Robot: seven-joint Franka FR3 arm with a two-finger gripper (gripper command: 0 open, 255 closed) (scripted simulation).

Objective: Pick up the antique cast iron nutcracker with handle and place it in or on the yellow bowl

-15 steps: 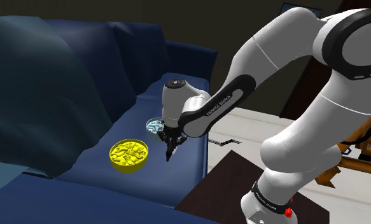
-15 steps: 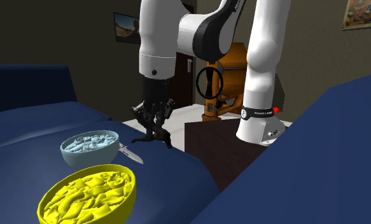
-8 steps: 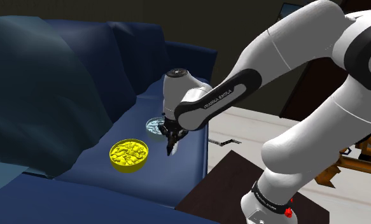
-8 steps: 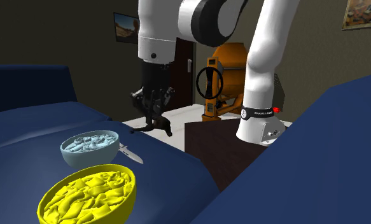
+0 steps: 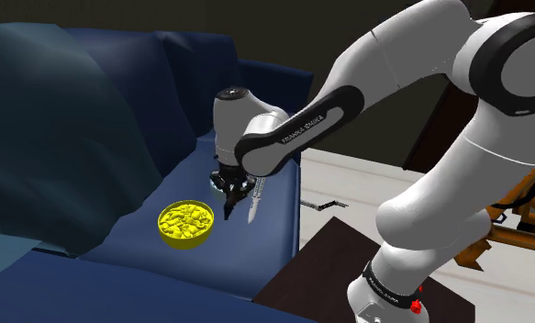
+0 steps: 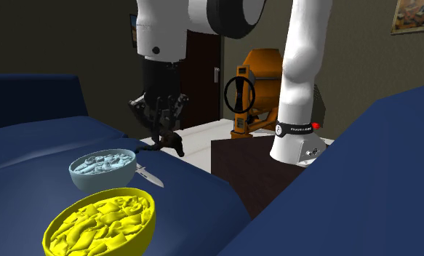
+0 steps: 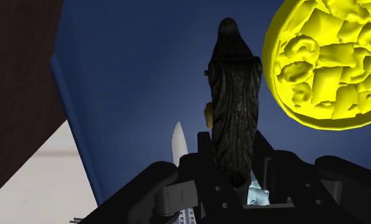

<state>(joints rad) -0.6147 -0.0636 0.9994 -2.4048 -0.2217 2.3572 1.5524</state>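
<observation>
the all-black two-finger gripper [image 6: 161, 133] was closed on the dark, carved, elongated nutcracker [image 7: 233, 108]. it clamped the part near one end, and the rest of the body projected forward past the fingers.

in the second exterior view the nutcracker hung left of frame centre. it was clear of the dark blue sofa seat [image 6: 196, 200], up and right of the pale blue bowl [image 6: 101, 177]. in the shoulder view the gripper sat just right of and above the yellow bowl [image 5: 184, 241], not yet over it. a white knife [image 6: 149, 175] lay on the seat beside the pale blue bowl.

judgement: if cast iron, as the task states, the part is heavy, rigid and not fragile. the relief surface should resist slip. an end grip leaves a long overhang that may pivot, so a hold nearer mid-body would be steadier.
</observation>
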